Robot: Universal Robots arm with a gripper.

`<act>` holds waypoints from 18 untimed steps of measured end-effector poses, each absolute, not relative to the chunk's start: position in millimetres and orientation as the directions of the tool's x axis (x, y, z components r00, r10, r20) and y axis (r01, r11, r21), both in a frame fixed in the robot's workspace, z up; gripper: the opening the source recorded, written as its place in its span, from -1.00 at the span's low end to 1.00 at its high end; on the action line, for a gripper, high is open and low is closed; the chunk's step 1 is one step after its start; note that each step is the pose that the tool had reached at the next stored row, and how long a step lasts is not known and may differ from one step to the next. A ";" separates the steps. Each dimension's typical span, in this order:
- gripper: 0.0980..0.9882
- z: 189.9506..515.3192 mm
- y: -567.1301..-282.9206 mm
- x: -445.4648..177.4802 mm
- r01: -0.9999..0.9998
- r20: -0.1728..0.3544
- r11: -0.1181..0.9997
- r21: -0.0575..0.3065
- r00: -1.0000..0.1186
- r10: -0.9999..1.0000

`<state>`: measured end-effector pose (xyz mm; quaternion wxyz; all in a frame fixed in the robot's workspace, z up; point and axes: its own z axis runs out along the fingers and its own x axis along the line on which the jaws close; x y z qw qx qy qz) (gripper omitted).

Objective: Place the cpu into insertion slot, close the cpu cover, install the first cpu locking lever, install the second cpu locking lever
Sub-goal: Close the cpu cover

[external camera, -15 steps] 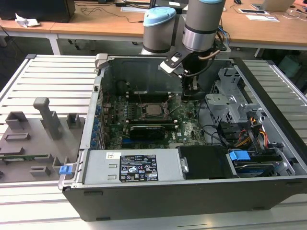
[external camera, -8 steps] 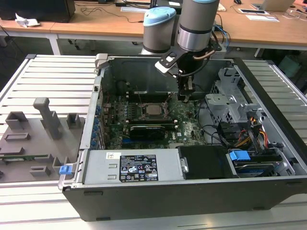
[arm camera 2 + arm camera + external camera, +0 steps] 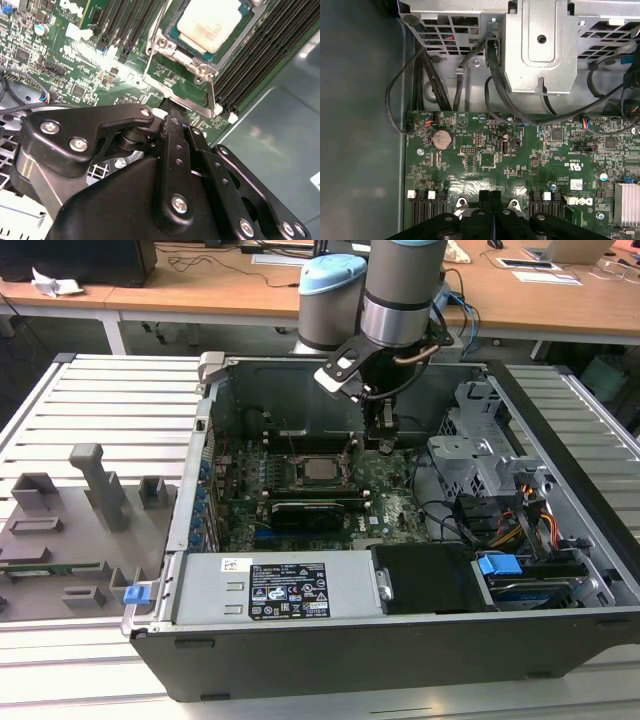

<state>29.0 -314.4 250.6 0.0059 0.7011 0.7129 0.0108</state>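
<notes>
Black two-finger gripper (image 3: 490,194) has its jaws pressed together, nothing seen between them, tips just beside the square, metal-rimmed dark insertion slot (image 3: 165,46); there the flat silver-topped square cpu (image 3: 210,22) lies seated; light, stiff, probably fragile underneath, I judge, so best gripped by its pale edges.

A black label (image 3: 288,592) crowded with white print and symbols sits on the grey power supply (image 3: 200,580), a small white sticker (image 3: 236,564) just beside it; nothing on either is legible. In the first wrist view, the green motherboard (image 3: 520,165) carries white lettering and a barcode sticker (image 3: 576,183), equally unreadable.
</notes>
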 end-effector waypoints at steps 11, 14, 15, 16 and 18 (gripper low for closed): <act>-0.98 244.1 -314.2 -9.6 1.000 0.006 0.017 0.024 -0.017 1.000; -0.98 243.4 -314.2 -14.0 1.000 0.007 0.017 0.024 -0.017 1.000; -0.98 243.0 -314.0 -15.3 1.000 0.007 0.017 0.024 -0.017 1.000; -0.98 242.1 -314.0 -16.9 1.000 0.006 0.017 0.024 -0.017 1.000; -0.98 239.5 -313.4 -22.1 1.000 0.006 0.017 0.024 -0.017 1.000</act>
